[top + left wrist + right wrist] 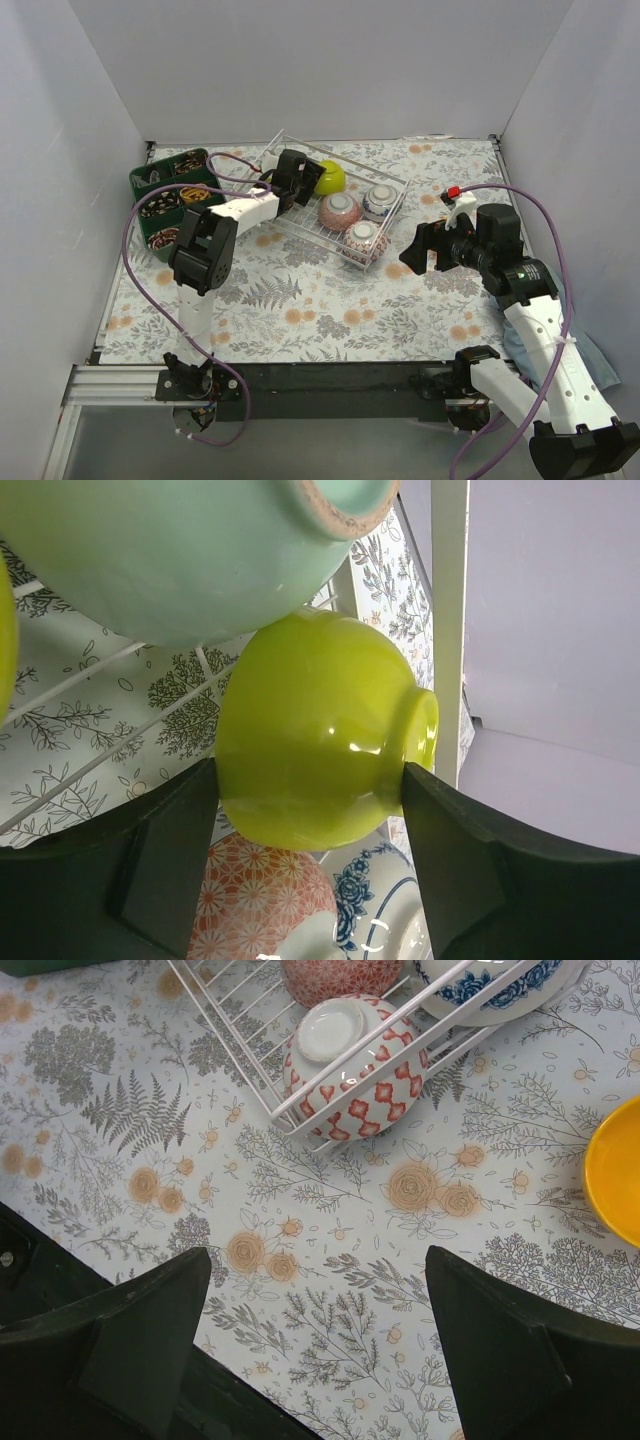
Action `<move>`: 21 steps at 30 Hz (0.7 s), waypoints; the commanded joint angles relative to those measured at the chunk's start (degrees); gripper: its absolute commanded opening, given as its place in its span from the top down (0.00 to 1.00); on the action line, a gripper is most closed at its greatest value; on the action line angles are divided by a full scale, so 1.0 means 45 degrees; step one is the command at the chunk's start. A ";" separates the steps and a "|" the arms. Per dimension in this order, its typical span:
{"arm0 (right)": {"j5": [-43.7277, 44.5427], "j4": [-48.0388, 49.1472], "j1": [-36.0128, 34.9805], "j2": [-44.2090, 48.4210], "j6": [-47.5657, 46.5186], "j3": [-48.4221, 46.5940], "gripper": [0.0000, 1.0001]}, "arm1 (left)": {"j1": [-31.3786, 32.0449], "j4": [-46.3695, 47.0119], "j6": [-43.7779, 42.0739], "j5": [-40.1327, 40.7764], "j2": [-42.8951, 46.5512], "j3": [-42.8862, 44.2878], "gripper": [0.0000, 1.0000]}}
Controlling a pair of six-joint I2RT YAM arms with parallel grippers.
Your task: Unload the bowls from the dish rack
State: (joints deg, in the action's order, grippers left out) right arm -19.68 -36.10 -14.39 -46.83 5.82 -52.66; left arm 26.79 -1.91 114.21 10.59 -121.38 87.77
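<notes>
L arm, unload step: L gripper (308,790) is down in the dish rack (232,1060), far-left part, straddling one lime-yellow bowl (310,735)

Key relation: bowl sits directly betw the jaws, not ahead or off to a side. Wrist view shows it tipped, foot ring pointing at one finger, rim side at the other, so its axis seems to run roughly along the closing line; grip looks rim-to-foot, not across the belly

Jaws: part-way in, pads meeting the bowl's wall on both sides → reads as clamped on it. How firm, can't tell. Bowl not yet out of the rack

Neighbours: pale green bowl (180,550) just above it in wrist view, touching or v. near. Pink-patterned bowl (260,900) and blue-and-white bowl (375,915) lie beyond

R gripper (315,1260): jaws wide apart, nothing in them, hovering over the table (330,310) off the rack's near-right corner, well apart from the lime bowl. Red-patterned bowl (350,1060) at that corner is R's nearest. Orange bowl (615,1170) already out on the cloth

Judgement: L nearer by far; lift should go straight up, w/ care for the green one, glazed curve may slip
</notes>
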 commanded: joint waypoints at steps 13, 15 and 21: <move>-0.0372 0.0209 -0.0063 0.0152 0.0112 -0.0055 0.04 | -0.0093 -0.1020 -0.1590 0.1453 0.2148 -0.0929 0.69; -0.0411 0.0248 -0.0083 0.0133 0.0131 -0.0016 0.04 | -0.0113 -0.1001 -0.1999 0.1689 0.2305 -0.1046 0.69; -0.0567 0.0307 -0.0064 0.0055 0.0229 0.0004 0.04 | -0.0112 -0.0768 -0.3094 0.2022 0.2618 -0.1125 0.70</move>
State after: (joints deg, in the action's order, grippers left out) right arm -20.73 -36.05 -14.39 -46.83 6.13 -52.64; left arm 26.83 -5.45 105.30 15.22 -114.26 83.07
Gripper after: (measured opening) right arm 0.960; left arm 0.679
